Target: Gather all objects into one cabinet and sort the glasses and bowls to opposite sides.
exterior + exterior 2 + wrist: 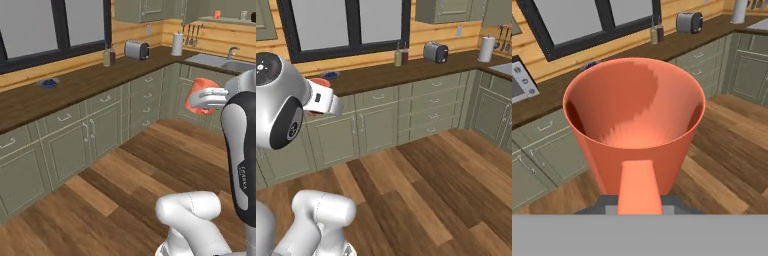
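Orange cup (634,125) is clamped in the end effector (639,202), mouth facing the hand camera, handle toward the fingers. From the left base view the cup (200,95) is carried in mid-air over the floor, well clear of the surface (75,87). In the right base view only a sliver of the cup (320,84) shows beside the arm.

Another orange cup (216,14) and a pale one (243,15) sit up high, above the sink (235,64); that looks like the cabinet end of the job. Can't tell from here whether they're on a shelf or inside the cabinet.

Risks, as I read it:
- Grip looks to be on the handle side only. A fast swing or wrist roll could let the cup pivot or slip out over the floor.
- Cup fills the hand view, so judging clearance near doors or a shelf edge will be poor; could clip something.
- Placing next to the other cups in a tight spot could knock them off.
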Tool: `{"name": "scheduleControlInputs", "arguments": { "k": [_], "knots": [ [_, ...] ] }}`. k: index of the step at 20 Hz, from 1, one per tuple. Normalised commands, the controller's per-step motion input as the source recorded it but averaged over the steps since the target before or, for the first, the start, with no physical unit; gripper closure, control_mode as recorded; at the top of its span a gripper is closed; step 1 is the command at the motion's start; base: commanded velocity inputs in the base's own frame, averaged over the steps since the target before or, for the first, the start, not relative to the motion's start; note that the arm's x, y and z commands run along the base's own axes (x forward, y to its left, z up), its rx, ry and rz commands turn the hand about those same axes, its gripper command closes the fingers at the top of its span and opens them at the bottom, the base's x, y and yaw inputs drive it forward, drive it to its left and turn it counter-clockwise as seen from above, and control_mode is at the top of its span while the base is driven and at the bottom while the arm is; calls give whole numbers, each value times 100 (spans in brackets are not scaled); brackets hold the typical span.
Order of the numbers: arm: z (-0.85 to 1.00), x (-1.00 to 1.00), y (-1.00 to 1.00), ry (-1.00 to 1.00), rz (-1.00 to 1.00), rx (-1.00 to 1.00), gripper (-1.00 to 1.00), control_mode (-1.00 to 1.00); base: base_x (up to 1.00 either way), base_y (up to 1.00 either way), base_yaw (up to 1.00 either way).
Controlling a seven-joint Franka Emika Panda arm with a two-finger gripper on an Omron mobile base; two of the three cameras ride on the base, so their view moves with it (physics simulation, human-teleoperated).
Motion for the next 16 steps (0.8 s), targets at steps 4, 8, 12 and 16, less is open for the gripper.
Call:
{"name": "scheduleControlInputs", "arguments": {
  "k": [4, 8, 12, 16],
  "knots": [
    [0, 0, 0, 0, 0, 0, 100, 100, 53, 0, -36],
    [0, 0, 0, 0, 0, 0, 100, 100, 14, 0, -80],
    [0, 0, 0, 0, 0, 0, 100, 100, 33, 10, -79],
    [0, 0, 0, 0, 0, 0, 100, 100, 77, 65, -68]
  ]
}}
